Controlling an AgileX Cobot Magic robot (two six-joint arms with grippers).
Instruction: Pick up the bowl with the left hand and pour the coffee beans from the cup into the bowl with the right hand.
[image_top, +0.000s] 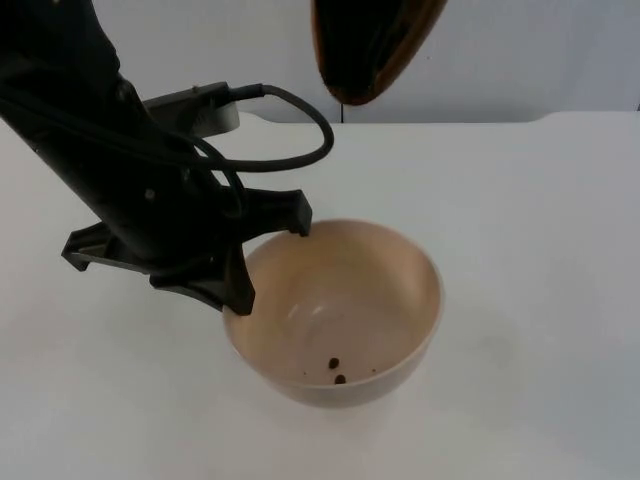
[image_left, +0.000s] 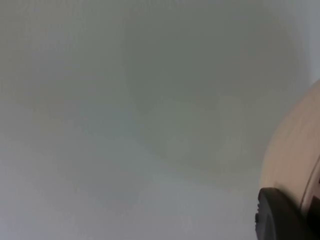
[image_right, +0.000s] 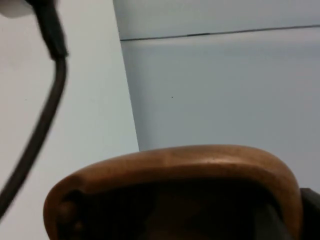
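A beige bowl (image_top: 340, 310) hangs above the white table, and my left gripper (image_top: 240, 292) is shut on its left rim. A few coffee beans (image_top: 335, 370) lie at the bottom of the bowl. In the left wrist view the bowl's outer wall (image_left: 295, 150) shows beside a black fingertip (image_left: 280, 215). A brown wooden cup (image_top: 370, 45) is tilted high above the bowl's far side, mouth turned downward. The right wrist view looks over the cup's rim (image_right: 175, 165), with my right gripper shut on it; a dark finger (image_right: 311, 212) sits by the rim.
The white table top (image_top: 540, 220) runs back to the grey partition wall (image_top: 540, 50). The left arm (image_top: 110, 150) slants in from the upper left over the table.
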